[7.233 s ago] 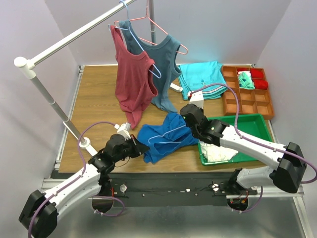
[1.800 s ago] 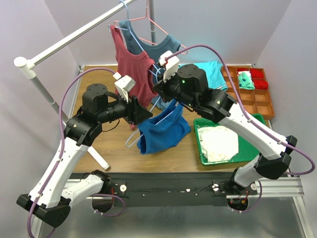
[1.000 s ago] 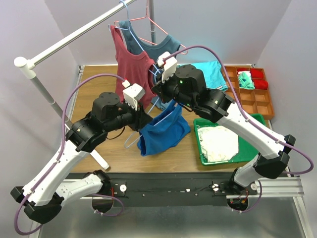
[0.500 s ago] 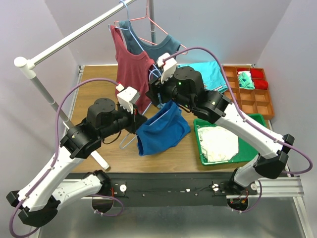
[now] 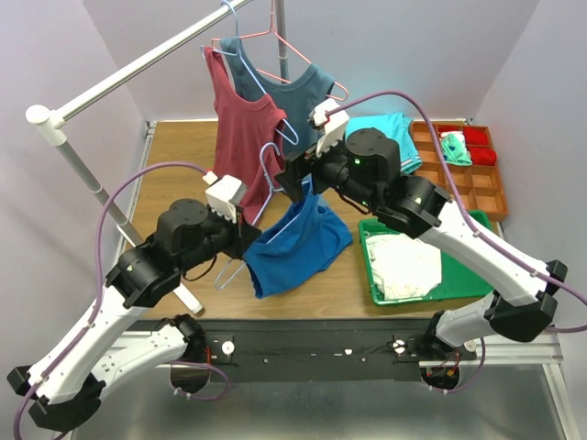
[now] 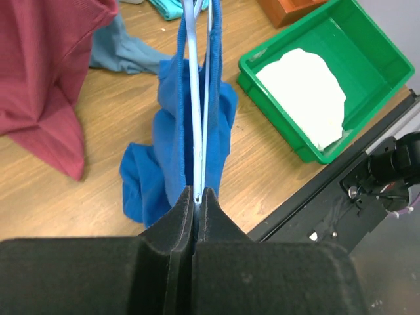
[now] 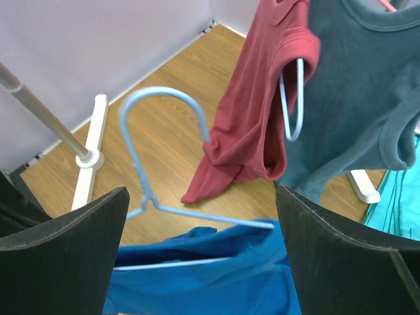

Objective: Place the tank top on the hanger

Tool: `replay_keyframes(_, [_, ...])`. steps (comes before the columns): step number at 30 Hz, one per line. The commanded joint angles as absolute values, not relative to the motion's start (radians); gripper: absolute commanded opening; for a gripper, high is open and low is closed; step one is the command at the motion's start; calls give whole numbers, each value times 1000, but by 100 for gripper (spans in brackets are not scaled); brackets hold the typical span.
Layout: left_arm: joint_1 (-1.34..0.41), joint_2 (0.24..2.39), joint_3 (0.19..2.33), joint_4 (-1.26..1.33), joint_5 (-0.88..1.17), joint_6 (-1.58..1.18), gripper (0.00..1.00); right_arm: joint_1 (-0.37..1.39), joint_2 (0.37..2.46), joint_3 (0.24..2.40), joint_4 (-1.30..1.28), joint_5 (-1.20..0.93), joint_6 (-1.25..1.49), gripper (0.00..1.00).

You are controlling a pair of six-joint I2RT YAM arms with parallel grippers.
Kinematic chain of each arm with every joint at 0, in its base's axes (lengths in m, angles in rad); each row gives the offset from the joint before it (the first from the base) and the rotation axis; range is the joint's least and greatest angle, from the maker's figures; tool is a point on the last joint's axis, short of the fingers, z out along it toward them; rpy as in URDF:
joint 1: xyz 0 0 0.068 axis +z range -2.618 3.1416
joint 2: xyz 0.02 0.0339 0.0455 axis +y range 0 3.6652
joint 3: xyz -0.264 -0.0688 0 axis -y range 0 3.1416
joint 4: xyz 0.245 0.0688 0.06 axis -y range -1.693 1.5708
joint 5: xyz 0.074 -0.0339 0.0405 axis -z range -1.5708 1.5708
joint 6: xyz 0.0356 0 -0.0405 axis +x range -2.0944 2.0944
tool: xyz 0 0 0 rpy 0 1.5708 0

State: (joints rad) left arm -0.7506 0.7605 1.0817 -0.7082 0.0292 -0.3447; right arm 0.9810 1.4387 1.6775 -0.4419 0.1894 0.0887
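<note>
Left hand is clamped tight on the wire of the light-blue hanger, holding it above the middle of the table. The royal-blue tank top drapes from the hanger, left of the green tray and nearer than the maroon tank top. Just beyond, the right hand gapes wide, gripping nothing.

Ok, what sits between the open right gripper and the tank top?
In the right wrist view, only the hanger lies between them: its hook and upper wire show in the gap of the right gripper, with the tank top draped just below.
</note>
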Motion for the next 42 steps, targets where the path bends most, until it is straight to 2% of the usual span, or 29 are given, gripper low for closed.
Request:
replay_keyframes(1, [-758, 654, 1110, -811, -57, -406, 0, 988, 1368, 1634, -425, 262, 133, 100])
replay_keyframes(13, [-756, 586, 1389, -1124, -178, -426, 0, 986, 1321, 1600, -406, 417, 153, 100])
replay_keyframes(19, [-756, 647, 1584, -1250, -290, -420, 0, 986, 1316, 1634, -428, 465, 156, 100])
replay_keyframes(24, [-756, 761, 1681, -1319, -469, -454, 0, 986, 1318, 1674, -475, 465, 164, 100])
replay_keyframes(34, [-756, 887, 1648, -1158, -762, -459, 0, 986, 1321, 1672, -499, 457, 178, 100])
replay_keyframes(42, [-756, 983, 1706, -1002, -804, -368, 0, 986, 1332, 1669, -506, 453, 178, 100])
